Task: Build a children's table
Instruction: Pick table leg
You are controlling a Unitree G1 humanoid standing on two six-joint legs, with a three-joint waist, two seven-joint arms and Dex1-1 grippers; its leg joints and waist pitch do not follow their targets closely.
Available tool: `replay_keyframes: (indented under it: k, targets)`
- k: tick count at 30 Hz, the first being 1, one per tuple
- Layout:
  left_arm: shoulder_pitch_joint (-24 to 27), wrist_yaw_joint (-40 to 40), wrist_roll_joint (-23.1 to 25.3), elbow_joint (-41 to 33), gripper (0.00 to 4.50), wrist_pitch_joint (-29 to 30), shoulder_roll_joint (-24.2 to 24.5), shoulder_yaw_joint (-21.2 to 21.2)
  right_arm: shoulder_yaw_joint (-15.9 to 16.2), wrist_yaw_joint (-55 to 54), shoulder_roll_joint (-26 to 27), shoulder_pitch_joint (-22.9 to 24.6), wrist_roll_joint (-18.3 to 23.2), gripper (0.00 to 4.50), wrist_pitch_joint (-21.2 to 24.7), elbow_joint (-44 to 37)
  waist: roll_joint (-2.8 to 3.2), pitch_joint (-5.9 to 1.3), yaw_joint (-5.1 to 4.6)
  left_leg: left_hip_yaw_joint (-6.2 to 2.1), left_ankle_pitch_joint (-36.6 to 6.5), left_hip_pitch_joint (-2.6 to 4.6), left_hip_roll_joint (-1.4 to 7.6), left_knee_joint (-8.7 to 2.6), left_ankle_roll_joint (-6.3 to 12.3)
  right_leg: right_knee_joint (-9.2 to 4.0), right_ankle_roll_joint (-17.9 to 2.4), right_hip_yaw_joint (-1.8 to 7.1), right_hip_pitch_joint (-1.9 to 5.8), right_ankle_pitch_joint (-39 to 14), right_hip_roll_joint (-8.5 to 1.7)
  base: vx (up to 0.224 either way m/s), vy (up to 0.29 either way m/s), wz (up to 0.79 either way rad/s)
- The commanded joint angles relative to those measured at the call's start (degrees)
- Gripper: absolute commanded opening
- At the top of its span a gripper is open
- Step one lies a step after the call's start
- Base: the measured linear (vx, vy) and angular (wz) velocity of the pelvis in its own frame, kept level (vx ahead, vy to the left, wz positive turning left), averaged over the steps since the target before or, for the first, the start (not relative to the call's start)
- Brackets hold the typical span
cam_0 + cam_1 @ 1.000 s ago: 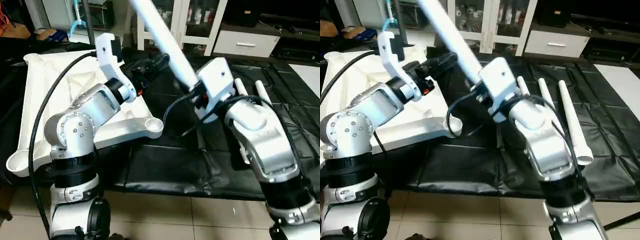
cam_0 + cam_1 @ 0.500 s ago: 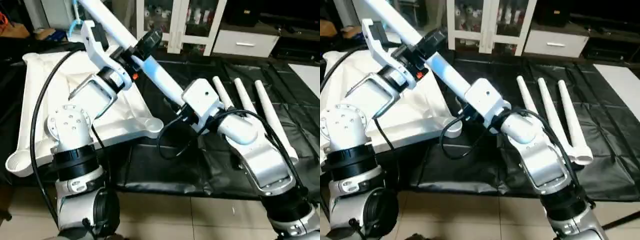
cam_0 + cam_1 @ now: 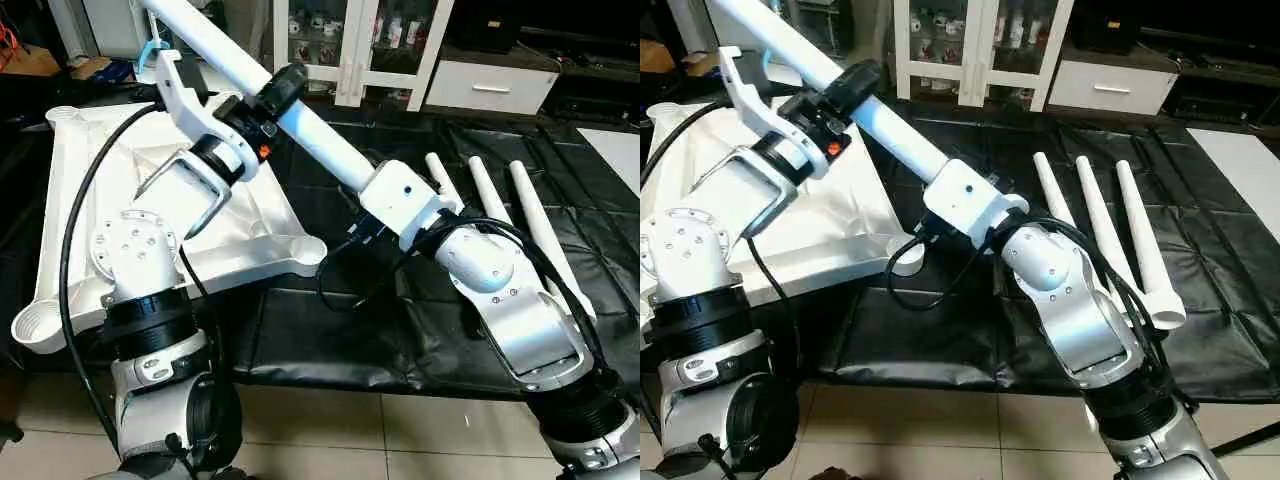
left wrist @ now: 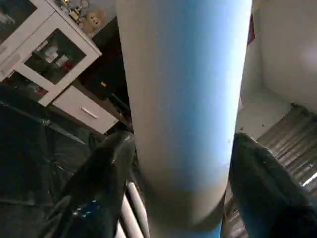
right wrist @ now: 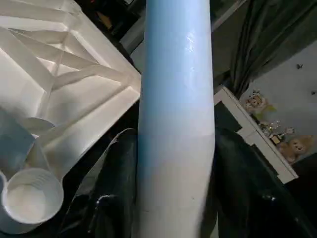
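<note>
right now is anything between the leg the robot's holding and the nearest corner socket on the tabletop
Nothing visible blocks it. The held leg slants above the upside-down tabletop, gripped by the right tool and bracketed by the left tool. The near corner socket sits open and uncovered, just below the right tool.

Since a second ago the leg (image 3: 300,125) has tipped from steep to a lower slant, its far end now reaching over the top (image 3: 120,190). The left tool (image 3: 285,88), then clear of it, now straddles the leg. The right tool (image 3: 940,180), gripping throughout, has swung lower and leftward.
</note>
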Motion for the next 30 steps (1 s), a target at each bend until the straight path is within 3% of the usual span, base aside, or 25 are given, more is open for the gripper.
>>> replay_keyframes:
  k: [1,9,10,19,22,30]
  targets:
    - [-1.09,0.47,-1.28,0.45,2.79,0.11,-0.07,-0.27,-0.06,-0.27,-0.4,-0.8,-1.0,1.81,-1.06,0.11,0.34,-3.91,-0.2,-0.59,-4.4,1.37,1.72,-3.48,-1.25,-3.66,-10.96,2.0,2.81,7.12,-2.95,0.0,0.0,0.0]
    - [-0.78,1.17,-2.48,0.47,2.21,-0.66,0.38,-0.39,0.41,0.13,-0.37,-0.23,-1.77,1.81,-1.5,0.16,0.3,-3.91,-0.24,-0.57,-4.46,1.42,1.75,-3.45,-1.04,-3.63,-10.97,1.99,2.81,7.04,-2.93,0.0,0.0,0.0]
    - [-0.75,1.25,-2.73,0.41,1.95,-0.69,0.28,-0.23,0.39,0.19,-0.37,-0.16,-1.97,1.81,-1.62,0.2,0.3,-3.93,-0.23,-0.56,-4.42,1.42,1.74,-3.43,-1.05,-3.63,-10.99,2.01,2.82,7.07,-2.94,0.0,0.0,0.0]
    - [-0.56,1.55,-3.55,0.32,1.69,-1.27,0.57,-0.14,-0.09,0.02,0.28,-0.13,-2.32,1.81,-2.12,0.7,0.26,-3.9,-0.26,-0.53,-4.59,1.41,1.71,-3.42,-1.12,-3.63,-10.87,2.02,2.79,6.6,-2.92,0.0,0.0,0.0]
    - [-0.58,1.71,-3.48,0.37,1.69,-2.02,0.81,-0.13,-0.98,0.74,1.06,0.19,-0.41,2.53,-2.56,0.28,0.25,-3.91,-0.29,-0.55,-4.63,1.42,1.74,-3.44,-0.97,-3.62,-10.92,2.0,2.78,6.71,-2.93,0.0,0.0,0.0]
    - [-1.06,2.7,-3.45,1.03,1.68,-3.29,1.7,0.5,-2.07,0.82,2.02,2.06,1.83,3.05,-7.07,-3.24,0.27,-3.91,-0.14,-0.58,-4.63,1.42,1.8,-3.47,-0.93,-3.57,-10.54,1.96,2.75,6.76,-2.95,0.0,0.0,0.0]
